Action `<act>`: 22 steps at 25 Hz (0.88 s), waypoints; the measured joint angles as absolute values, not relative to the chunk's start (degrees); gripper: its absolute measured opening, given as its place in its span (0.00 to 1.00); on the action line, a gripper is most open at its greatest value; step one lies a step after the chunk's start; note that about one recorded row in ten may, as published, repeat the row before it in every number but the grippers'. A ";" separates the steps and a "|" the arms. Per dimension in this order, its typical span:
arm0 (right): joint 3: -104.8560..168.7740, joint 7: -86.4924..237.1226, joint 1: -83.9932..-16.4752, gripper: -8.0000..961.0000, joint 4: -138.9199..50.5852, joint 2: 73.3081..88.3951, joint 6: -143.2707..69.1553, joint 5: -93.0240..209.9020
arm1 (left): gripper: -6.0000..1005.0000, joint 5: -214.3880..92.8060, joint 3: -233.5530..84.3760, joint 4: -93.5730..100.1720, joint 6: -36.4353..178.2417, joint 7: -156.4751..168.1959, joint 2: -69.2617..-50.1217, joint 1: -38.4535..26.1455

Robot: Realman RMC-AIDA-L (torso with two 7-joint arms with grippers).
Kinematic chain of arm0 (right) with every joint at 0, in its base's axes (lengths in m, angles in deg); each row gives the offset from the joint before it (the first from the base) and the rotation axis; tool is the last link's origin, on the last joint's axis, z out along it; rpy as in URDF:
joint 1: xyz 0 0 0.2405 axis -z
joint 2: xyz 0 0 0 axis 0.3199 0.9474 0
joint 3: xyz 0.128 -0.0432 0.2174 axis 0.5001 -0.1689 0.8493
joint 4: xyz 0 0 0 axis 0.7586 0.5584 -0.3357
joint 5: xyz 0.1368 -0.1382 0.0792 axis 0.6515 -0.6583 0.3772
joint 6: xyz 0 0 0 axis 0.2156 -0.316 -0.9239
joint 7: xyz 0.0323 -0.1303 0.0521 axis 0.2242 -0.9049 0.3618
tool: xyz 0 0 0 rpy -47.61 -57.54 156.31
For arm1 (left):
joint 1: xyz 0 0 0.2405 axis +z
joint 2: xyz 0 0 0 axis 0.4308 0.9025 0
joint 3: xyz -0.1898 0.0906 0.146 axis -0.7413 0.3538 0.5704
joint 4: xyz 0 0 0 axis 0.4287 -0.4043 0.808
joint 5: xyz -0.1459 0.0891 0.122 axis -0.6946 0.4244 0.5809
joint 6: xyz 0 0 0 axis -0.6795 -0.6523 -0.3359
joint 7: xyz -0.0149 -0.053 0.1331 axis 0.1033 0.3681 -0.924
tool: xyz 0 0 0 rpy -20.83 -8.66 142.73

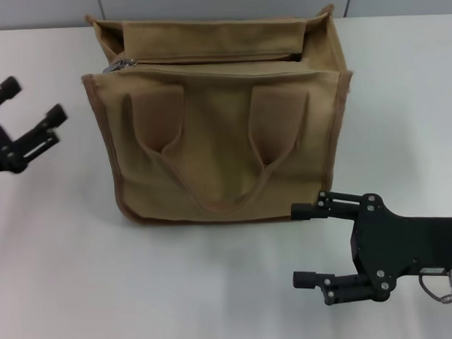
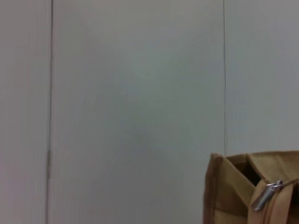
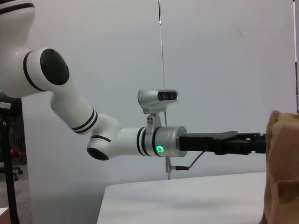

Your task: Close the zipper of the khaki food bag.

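Note:
The khaki food bag [image 1: 221,132] stands upright on the white table [image 1: 58,274], its looped handle hanging down the front face. Its zipper [image 1: 214,63] runs along the top and gapes open, with the small silver pull tab [image 1: 121,65] at the bag's left end. The pull tab also shows in the left wrist view [image 2: 264,195]. My left gripper [image 1: 35,103] is open, hovering to the left of the bag and apart from it. My right gripper [image 1: 298,245] is open, low in front of the bag's right bottom corner, holding nothing.
A grey wall [image 1: 226,3] runs behind the table's far edge. In the right wrist view the left arm [image 3: 140,140] reaches toward the bag's corner [image 3: 282,172].

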State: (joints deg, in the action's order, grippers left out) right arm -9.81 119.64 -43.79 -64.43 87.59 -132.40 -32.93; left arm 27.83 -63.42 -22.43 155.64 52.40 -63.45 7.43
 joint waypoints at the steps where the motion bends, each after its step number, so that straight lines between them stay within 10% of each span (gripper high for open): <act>1: -9.82 119.62 -43.97 0.83 -64.00 87.63 -132.18 -32.93 | 0.79 27.98 -62.72 -20.73 155.14 51.17 -63.48 6.16; 22: -9.09 118.29 -44.04 0.83 -60.25 87.68 -132.02 -32.83 | 0.75 17.09 -58.61 -10.64 151.98 43.19 -63.90 1.44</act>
